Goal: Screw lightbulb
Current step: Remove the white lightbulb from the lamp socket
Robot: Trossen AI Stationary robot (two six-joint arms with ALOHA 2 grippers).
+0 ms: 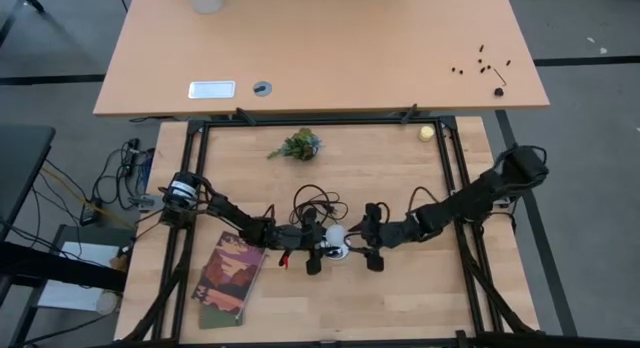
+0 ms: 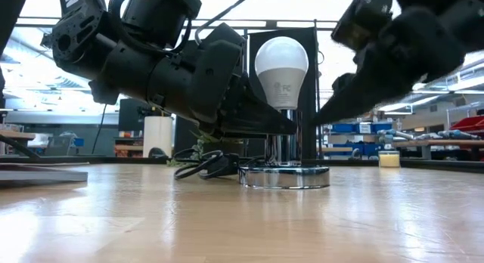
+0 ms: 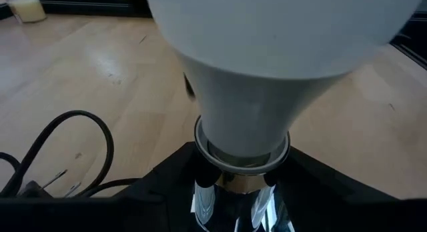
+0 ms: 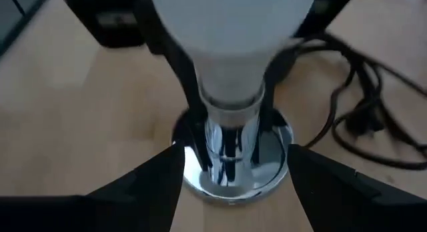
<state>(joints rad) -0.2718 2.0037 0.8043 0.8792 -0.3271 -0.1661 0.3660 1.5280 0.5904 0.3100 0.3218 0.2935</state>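
Note:
The white frosted lightbulb [image 2: 281, 66] stands upright in the chrome stem [image 2: 284, 146] of a round silver socket base [image 2: 283, 177] at the table's middle [image 1: 336, 238]. My left gripper [image 3: 237, 189] reaches in from the left and is shut on the stem just under the bulb's collar. My right gripper [image 4: 233, 192] comes slanting down from the right, open. Its two fingers [image 4: 143, 189] stand wide, short of the bulb, and touch nothing. My left gripper pinches the chrome stem [image 3: 230, 199] between its two fingers, just below the bulb's collar. The fingers [image 4: 192, 135] come nearly level from the table's left and lie across the upright stem. The base rests flat on the table and the bulb stands upright above the fingers.
The socket's black cord [image 1: 316, 202] lies coiled behind the base. A book [image 1: 231, 276] lies at the near left, a small green plant [image 1: 297, 145] at the far middle, and a pale yellow round object [image 1: 427, 133] at the far right corner.

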